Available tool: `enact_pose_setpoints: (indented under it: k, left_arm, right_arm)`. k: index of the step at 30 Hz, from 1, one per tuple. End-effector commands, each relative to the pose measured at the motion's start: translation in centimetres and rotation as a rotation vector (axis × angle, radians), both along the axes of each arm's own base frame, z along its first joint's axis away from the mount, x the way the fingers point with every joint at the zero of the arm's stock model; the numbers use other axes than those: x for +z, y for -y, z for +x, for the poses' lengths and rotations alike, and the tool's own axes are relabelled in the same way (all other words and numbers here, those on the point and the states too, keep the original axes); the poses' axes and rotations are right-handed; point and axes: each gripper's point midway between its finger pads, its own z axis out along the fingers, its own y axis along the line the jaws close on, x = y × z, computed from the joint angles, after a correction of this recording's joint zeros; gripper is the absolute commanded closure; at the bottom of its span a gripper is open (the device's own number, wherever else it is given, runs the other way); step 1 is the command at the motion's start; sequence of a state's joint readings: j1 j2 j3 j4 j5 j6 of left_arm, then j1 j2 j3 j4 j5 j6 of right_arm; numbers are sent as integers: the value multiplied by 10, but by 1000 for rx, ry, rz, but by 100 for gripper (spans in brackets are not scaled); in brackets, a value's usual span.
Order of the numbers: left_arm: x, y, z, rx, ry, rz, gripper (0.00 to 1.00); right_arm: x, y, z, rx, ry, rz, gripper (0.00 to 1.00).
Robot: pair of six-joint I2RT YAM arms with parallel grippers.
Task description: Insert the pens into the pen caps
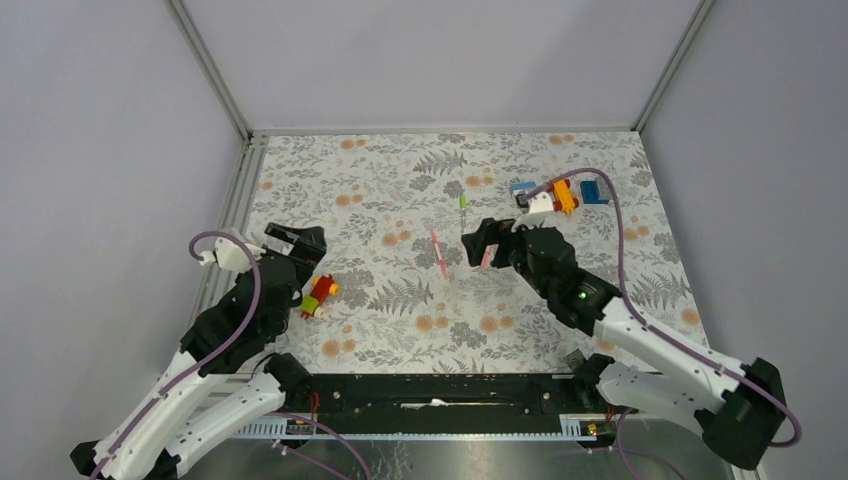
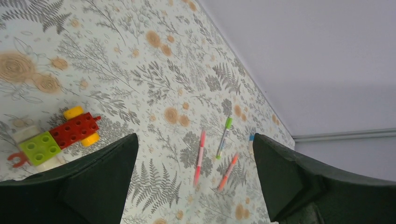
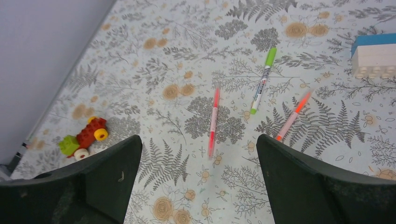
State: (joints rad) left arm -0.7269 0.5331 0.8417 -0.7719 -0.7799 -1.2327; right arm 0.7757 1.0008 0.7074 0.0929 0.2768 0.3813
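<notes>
Your left jaws stand wide apart with nothing between them and nothing touching them. They hang over the left side of the counter (image 1: 380, 190), near 1 red, yellow and green toy block (image 2: 56, 137).

Your right jaws are also spread wide and hold nothing. They sit above the middle of the counter, with the pens lying just ahead of them.

You have 3 pens, all flat on the counter near its middle and all apart from each other. There are 2 pink-red ones: the left pink pen (image 3: 213, 122) and the right pink pen (image 3: 293, 115). The right pink pen is the one closest to your right jaws. The third is 1 white pen with a green end (image 3: 262, 80), which lies farther back between them.

You cannot tell from these views whether the caps are seated on the pens.

At the far right you have a blue and white block (image 3: 376, 56) and an orange block (image 1: 565, 195), well apart from the pens.
</notes>
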Motion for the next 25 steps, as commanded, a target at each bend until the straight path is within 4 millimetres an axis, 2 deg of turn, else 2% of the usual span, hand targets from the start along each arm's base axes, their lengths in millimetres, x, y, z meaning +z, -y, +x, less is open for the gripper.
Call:
enact_pose_setpoints:
  k: [1,6,12,19,25]
  left_arm:
    - [-6,-21,0,65,4,117,1]
    - [-24,-24,2,63,-41,225,1]
    - [-39,-20,5,46,-86,266,1]
    - [-43,-17,6,36,-101,272,1]
    - [-41,-18,6,31,-99,287,1]
  right_arm:
    - [26,17,-8,-48,79,118,1]
    - [29,35,-25,-61,117,182,0]
    - [31,48,-38,-74,136,240,1]
    - [40,48,-45,-44,165,274,0]
    - [40,49,-42,-65,139,270,0]
